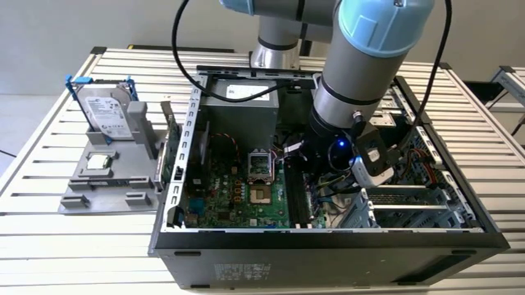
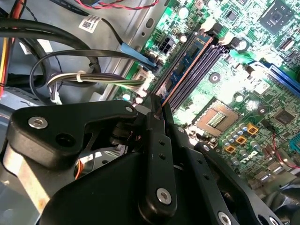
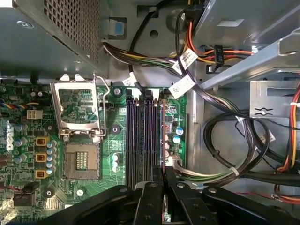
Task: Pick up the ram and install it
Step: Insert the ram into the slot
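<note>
Clenched on the ram (image 2: 180,77), gripper (image 2: 157,110) over motherboard slots (image 3: 144,136); installing step in hand, needs straight alignment and firm seating.

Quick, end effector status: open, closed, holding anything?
End effector: closed on the ram, which stands edge-on over the memory slots inside the case.

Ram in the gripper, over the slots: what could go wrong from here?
The ram, held edge-on by the gripper, could miss the memory slots if slightly off or tilted, and jam. The cable bundle lies close beside the gripper and might snag.
</note>
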